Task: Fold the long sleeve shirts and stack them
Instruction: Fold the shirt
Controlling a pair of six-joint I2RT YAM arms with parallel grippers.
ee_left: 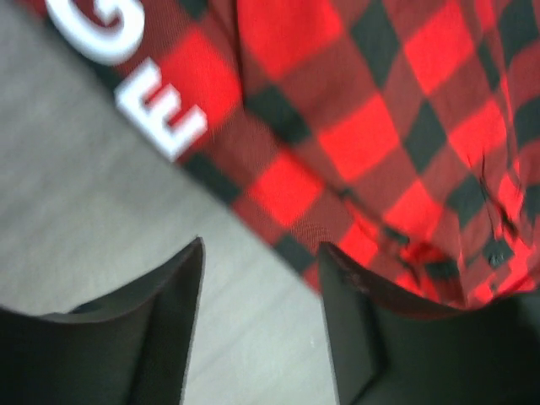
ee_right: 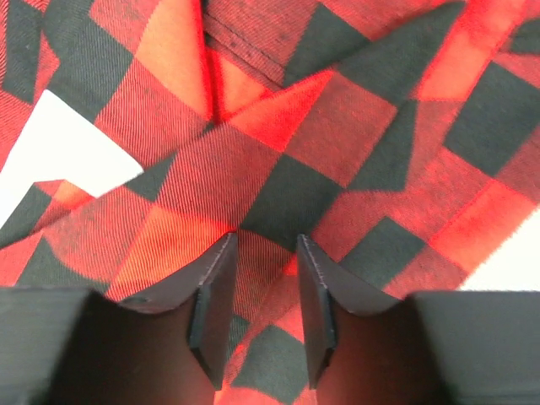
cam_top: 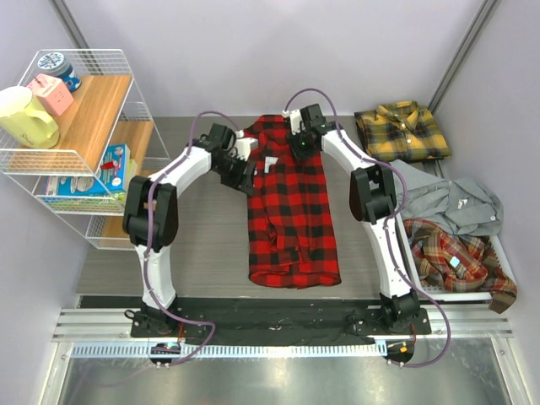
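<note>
The red-and-black check shirt (cam_top: pixel 294 219) lies folded into a long strip down the middle of the table. My left gripper (cam_top: pixel 247 164) sits at its upper left edge. In the left wrist view, the left gripper (ee_left: pixel 262 245) is open over bare table, one finger by the shirt (ee_left: pixel 337 101) hem near the white lettering (ee_left: pixel 160 118). My right gripper (cam_top: pixel 299 145) hovers over the shirt's upper part. Its jaws (ee_right: pixel 267 238) stand apart, open, with the red-and-black cloth (ee_right: pixel 337 126) lying under the gap. A folded yellow-and-black plaid shirt (cam_top: pixel 401 131) rests at the back right.
A grey shirt (cam_top: pixel 456 202) and an orange-brown plaid shirt (cam_top: pixel 456 253) lie crumpled in a white basket (cam_top: pixel 451 295) at the right. A wire shelf (cam_top: pixel 84 126) with a pale yellow pitcher (cam_top: pixel 29 116) and boxes stands at the left. Walls close the back and sides.
</note>
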